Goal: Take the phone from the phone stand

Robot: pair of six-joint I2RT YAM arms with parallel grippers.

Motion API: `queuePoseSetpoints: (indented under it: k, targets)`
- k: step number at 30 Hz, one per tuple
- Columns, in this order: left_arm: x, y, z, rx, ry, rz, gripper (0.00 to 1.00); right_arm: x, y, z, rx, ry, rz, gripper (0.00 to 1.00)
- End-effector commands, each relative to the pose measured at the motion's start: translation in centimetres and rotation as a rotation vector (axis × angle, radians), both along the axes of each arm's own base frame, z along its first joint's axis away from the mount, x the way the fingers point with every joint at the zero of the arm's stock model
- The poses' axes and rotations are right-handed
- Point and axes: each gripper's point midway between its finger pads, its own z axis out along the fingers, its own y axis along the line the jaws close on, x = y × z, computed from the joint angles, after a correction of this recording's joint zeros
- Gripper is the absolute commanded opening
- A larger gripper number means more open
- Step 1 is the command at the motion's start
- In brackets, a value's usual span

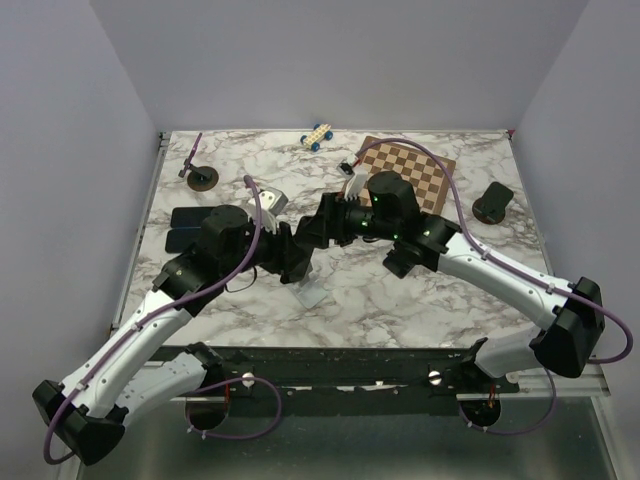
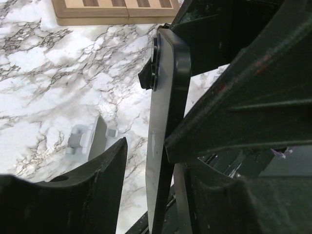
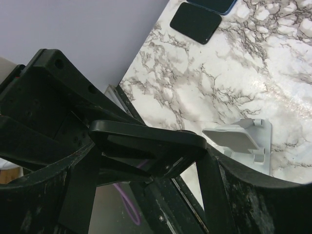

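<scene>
Mid-table, left hand (image 1: 292, 258) meets right hand (image 1: 322, 228) — phone (image 2: 163, 112) between; arms bent.

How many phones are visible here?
3. One phone is between the left gripper and right gripper; two flat phones lie near the table's left edge. The arms may hide more.

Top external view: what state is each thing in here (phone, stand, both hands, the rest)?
phone: off the stand, held in the air, edge-on between the two hands.
stand: empty, upright on the table.
right hand: shut on phone.
left hand: open around the phone, with a gap on one side.
spare phones: lying flat, screens dark.
chessboard: lying flat, no pieces on it.
</scene>
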Motion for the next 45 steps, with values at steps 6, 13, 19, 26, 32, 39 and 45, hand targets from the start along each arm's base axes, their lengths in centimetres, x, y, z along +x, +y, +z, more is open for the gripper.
queuePoseSetpoints:
  k: [6, 13, 19, 26, 32, 39, 45]
  targets:
    - [0.8, 1.5, -0.2, 0.079, -0.028, 0.12, 0.3, 0.2, 0.8, 3.6, 0.07, -0.062, -0.056, 0.01]
    - [0.3, 1.4, 0.5, 0.021, -0.049, 0.117, 0.0, -0.1, 1.0, 3.7, 0.082, -0.058, -0.051, 0.27]
    - [0.2, 1.1, 1.0, -0.044, -0.044, 0.132, 0.0, 1.6, -1.6, 4.4, 0.046, -0.079, -0.217, 1.0]
    - [2.0, 4.0, 0.7, 0.003, 0.035, 0.349, 0.0, 4.5, -11.3, 7.5, -0.037, -0.177, -0.678, 1.0]
    - [5.3, 10.5, 0.2, -0.152, 0.191, 0.72, 0.0, 3.0, -15.6, 10.1, 0.045, -0.229, -0.776, 1.0]
    - [6.9, 21.0, -2.2, -0.439, 0.239, 1.318, 0.0, 2.2, -17.0, 9.9, 0.04, -0.231, -0.792, 1.0]
    - [8.3, 25.1, -7.0, -0.718, 0.329, 1.518, 0.0, 1.8, -17.6, 9.7, 0.037, -0.235, -0.794, 1.0]
